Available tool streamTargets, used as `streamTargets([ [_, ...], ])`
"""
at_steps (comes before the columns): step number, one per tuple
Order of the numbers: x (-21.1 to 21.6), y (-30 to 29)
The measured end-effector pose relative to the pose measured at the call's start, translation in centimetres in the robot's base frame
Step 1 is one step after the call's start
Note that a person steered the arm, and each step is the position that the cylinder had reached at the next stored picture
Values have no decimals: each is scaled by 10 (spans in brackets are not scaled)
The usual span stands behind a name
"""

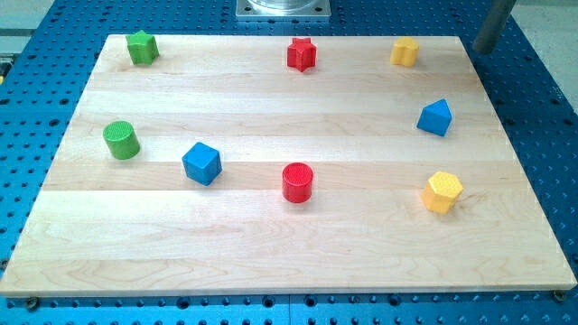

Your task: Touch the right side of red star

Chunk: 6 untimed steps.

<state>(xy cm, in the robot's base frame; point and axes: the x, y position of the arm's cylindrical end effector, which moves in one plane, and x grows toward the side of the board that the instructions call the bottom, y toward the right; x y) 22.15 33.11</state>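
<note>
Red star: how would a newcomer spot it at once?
Start at the wooden board and follow its top edge to the middle, just below the grey metal mount. The red star sits there, between a green star and a yellow block. The other red block is a cylinder.

Pale wood board (271,244), plank seams running left-right, fills most of view. Beneath it, blue perforated metal table (542,135), hole grid showing on all sides. Grey metal base plate (283,8) at top centre. Light even, soft shadows.
</note>
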Motion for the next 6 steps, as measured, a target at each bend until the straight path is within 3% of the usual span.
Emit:
streamTargets([
  [2, 4, -8],
  [5, 90, -213],
  [6, 47, -220],
])
